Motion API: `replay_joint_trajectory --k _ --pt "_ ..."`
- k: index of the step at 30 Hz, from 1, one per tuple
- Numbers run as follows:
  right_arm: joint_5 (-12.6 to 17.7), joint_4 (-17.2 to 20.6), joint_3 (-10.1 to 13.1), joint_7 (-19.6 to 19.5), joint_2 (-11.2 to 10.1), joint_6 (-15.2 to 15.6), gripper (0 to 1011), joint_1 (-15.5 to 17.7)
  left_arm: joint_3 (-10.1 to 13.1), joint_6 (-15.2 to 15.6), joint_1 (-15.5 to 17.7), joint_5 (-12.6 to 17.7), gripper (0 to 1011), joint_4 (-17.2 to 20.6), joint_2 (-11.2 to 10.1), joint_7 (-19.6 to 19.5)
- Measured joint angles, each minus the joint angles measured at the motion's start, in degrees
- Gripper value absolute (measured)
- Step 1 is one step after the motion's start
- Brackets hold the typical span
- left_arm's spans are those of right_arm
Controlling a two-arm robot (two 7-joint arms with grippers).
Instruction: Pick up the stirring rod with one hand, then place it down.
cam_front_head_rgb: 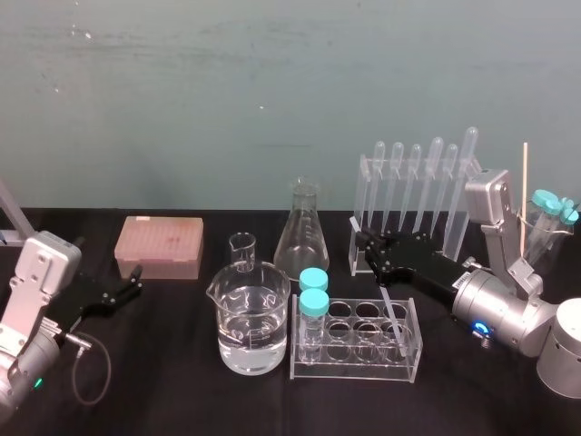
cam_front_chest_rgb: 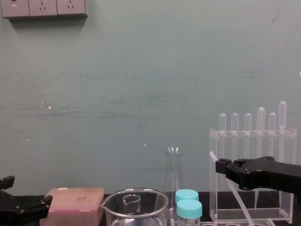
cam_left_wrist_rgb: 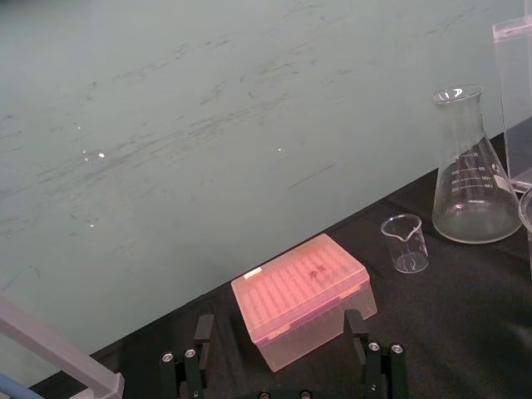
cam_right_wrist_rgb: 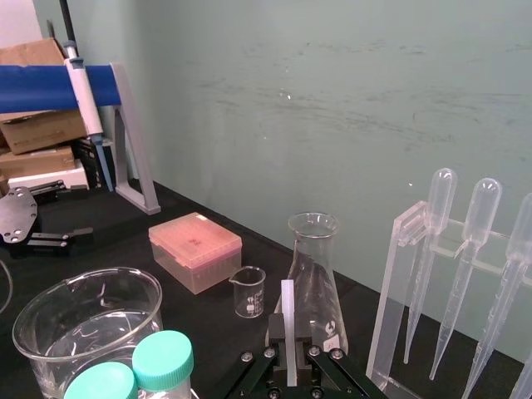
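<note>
The stirring rod (cam_front_head_rgb: pixel 392 320) is a thin whitish stick leaning with its lower end in a hole of the clear tube rack (cam_front_head_rgb: pixel 356 363). My right gripper (cam_front_head_rgb: pixel 375 261) reaches in from the right, just above the rack's back right corner. In the right wrist view its two black fingers (cam_right_wrist_rgb: pixel 273 345) are pressed against the rod (cam_right_wrist_rgb: pixel 288 320), which sticks up between them. The chest view shows the rod (cam_front_chest_rgb: pixel 233 192) slanting down below the gripper (cam_front_chest_rgb: pixel 220 167). My left gripper (cam_front_head_rgb: pixel 134 282) rests at the table's left side, open, in front of the pink box (cam_left_wrist_rgb: pixel 301 295).
A large beaker of water (cam_front_head_rgb: pixel 252 318), a small beaker (cam_front_head_rgb: pixel 242 251) and a conical flask (cam_front_head_rgb: pixel 304 232) stand left of the rack. Two teal-capped tubes (cam_front_head_rgb: pixel 314 295) sit in its left end. A pipette stand (cam_front_head_rgb: pixel 413 195) rises close behind the right gripper. More capped tubes (cam_front_head_rgb: pixel 549 213) are at the far right.
</note>
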State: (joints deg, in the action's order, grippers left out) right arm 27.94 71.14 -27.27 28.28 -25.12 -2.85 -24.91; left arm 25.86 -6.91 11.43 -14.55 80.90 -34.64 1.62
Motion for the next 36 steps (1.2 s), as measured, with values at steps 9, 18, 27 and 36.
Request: replay_joint_trajectory --k 9,18,27,36 --pt "0.2 0.0 0.9 0.0 0.4 -1.0 56 0.4 0.0 0.0 0.0 0.0 1000 0.0 0.0 0.0" --pt "2.9 2.2 5.5 1.5 2.7 -8.5 57 2.4 0.0 0.0 0.0 0.0 1000 0.0 0.0 0.0" --pt "3.3 6.0 8.5 5.1 3.6 -17.6 57 3.7 0.0 0.0 0.0 0.0 1000 0.0 0.0 0.0" --pt "1.1 5.8 10.7 8.1 4.0 -27.3 57 5.9 0.0 0.0 0.0 0.0 1000 0.0 0.0 0.0"
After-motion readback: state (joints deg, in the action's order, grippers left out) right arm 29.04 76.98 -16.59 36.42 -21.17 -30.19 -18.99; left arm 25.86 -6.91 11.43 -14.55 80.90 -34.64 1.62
